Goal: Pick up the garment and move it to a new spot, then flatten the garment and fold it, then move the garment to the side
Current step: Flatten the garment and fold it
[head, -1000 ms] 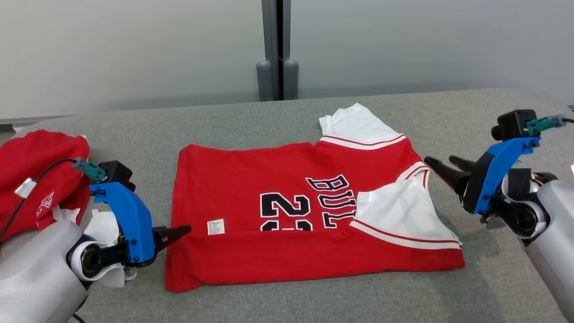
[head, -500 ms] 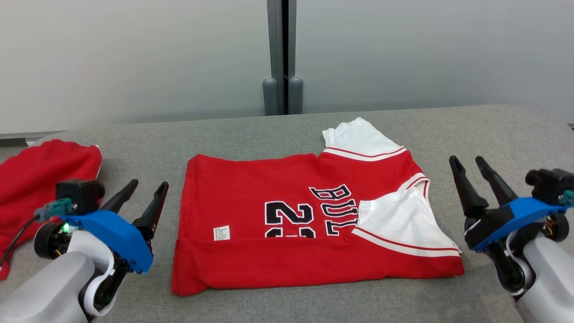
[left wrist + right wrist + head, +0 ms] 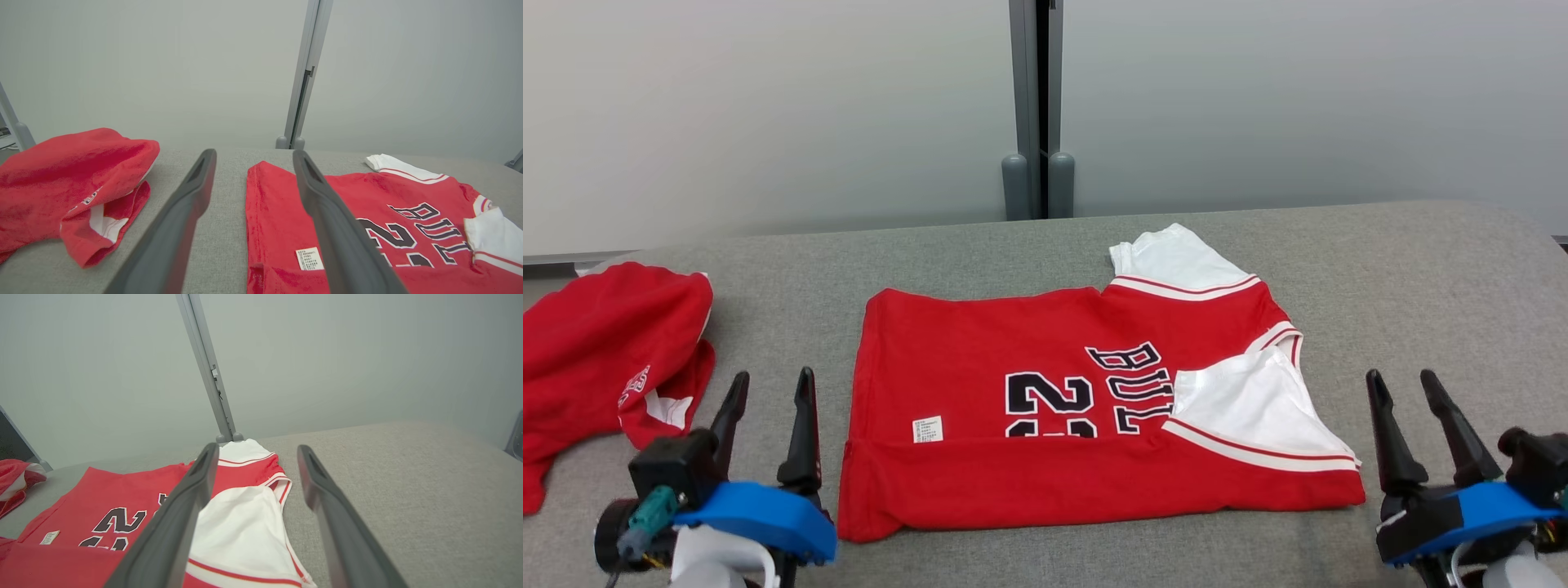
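text: we read "BUL" and "2" on the red jersey [image 3: 980, 343] | white tag [image 3: 927, 429]: print too small for us

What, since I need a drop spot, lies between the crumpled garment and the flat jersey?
Bare grey tabletop, with the open left gripper there, in the head view.

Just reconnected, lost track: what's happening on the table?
Nothing is held. The red jersey lies partly folded on the grey table, its near edge folded over. The left gripper and right gripper sit open on either side of it, touching nothing. A second red garment lies crumpled at far left.
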Motion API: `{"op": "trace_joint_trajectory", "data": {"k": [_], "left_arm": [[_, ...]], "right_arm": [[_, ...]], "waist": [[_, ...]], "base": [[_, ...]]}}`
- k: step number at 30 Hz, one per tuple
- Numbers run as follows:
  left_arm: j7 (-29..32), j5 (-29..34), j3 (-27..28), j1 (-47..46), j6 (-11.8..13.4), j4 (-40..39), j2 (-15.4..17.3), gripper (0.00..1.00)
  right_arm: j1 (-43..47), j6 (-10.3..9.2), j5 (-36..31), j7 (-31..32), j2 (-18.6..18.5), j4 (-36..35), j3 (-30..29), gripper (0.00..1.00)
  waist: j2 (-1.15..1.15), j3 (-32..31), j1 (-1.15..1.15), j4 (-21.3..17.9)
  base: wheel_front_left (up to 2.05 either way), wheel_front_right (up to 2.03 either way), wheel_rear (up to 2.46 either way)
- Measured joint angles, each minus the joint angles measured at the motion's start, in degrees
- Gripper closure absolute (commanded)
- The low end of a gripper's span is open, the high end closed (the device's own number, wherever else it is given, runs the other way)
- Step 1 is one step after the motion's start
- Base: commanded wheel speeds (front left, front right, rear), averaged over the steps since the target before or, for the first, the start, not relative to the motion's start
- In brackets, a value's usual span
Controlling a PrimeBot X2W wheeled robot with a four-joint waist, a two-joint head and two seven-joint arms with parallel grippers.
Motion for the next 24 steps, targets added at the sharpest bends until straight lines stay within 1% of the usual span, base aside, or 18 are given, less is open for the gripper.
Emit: {"op": "trace_joint_trajectory", "data": {"k": [3, 7, 9, 11, 16, 19, 24], "left_arm": [[0.0, 4.1, 4.5, 5.4, -0.5, -1.1, -3.6, 0.0], [0.0, 7.8, 7.3, 8.8, -3.8, 0.4, -6.7, 0.0], [0.0, 9.2, 8.4, 8.8, -5.8, 2.0, -7.4, 0.0], [0.0, 10.5, 9.2, 8.7, -7.2, 3.2, -8.2, 0.0], [0.5, 11.1, 8.2, 8.5, -9.9, 8.6, -9.0, 0.0], [4.3, 10.2, 6.4, 7.9, -11.8, 11.5, -9.1, 0.0], [10.8, 9.0, 4.2, 7.4, -13.7, 14.2, -9.3, 0.0]], "right_arm": [[2.8, 0.0, -2.7, 0.0, 1.3, 0.0, -2.0, 0.0], [3.8, 0.0, -4.2, 0.0, 2.2, 1.6, -1.8, 0.0], [3.6, 0.0, -4.6, 0.0, 2.2, 2.8, -1.1, 0.0], [3.3, 0.0, -4.7, 0.0, 2.0, 4.5, -0.1, 0.0], [0.5, 0.0, -4.5, 2.4, 1.2, 10.4, 1.3, 0.0], [-1.3, 0.0, -4.0, 4.7, 1.2, 14.7, 1.1, 0.0], [-4.5, 0.0, -3.4, 9.0, 1.4, 21.3, 1.0, 0.0]], "waist": [[0.0, 0.0, 0.0, 0.0], [0.0, 0.3, 0.0, 0.1], [0.0, 0.5, 0.0, 0.1], [0.0, 0.6, 0.0, 0.1], [0.0, 0.6, 0.0, 0.1], [0.0, 0.5, 0.0, 0.1], [0.0, 0.7, 0.0, 0.1]], "base": [[0.0, 0.0, 0.0], [0.0, 0.0, 0.0], [0.0, 0.0, 0.0], [0.0, 0.0, 0.0], [0.0, 0.0, 0.0], [0.0, 0.0, 0.0], [0.0, 0.0, 0.0]]}}
